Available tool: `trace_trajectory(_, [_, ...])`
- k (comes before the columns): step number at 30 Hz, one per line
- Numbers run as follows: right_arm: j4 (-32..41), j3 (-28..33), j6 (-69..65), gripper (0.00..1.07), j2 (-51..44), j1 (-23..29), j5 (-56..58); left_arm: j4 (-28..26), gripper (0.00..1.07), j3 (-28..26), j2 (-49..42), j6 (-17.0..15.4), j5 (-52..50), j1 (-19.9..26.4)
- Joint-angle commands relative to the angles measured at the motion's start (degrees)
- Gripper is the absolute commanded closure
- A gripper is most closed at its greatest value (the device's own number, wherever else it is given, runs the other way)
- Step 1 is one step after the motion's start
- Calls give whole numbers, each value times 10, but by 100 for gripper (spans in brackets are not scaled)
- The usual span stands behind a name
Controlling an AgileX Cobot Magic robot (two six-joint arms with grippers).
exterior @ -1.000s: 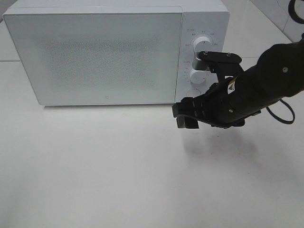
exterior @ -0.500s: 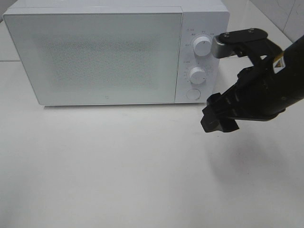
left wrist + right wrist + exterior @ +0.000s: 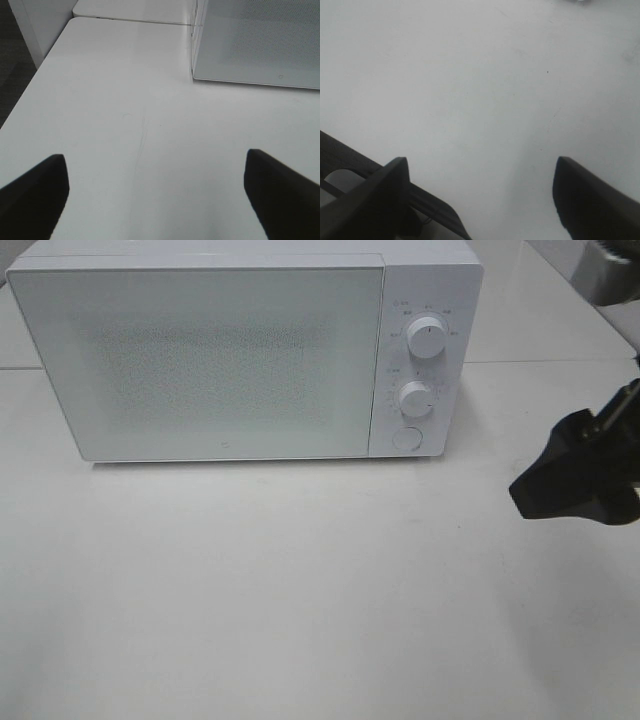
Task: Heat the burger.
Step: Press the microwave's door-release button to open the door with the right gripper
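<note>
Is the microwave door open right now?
No, the microwave door is shut, lying flush with the control panel in the high exterior view.

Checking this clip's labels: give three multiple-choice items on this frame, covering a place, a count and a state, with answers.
1. In the high view, where is the right gripper relative to the microwave?
A. left of it
B. right of it, apart
C. above it
2. How many knobs has it?
A. one
B. two
C. four
3. The microwave door is:
A. shut
B. ajar
C. wide open
B: its dark body sits by the right edge. B: two stand above the round button. A: it lies flush.
</note>
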State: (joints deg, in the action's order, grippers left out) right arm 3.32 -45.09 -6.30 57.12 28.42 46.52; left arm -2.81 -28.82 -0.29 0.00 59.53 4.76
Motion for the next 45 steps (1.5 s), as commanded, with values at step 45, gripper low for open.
trace_trajectory(45, [-33,160,17,31,-588,-202,129,-2,20,2,-11,0,-1,-2])
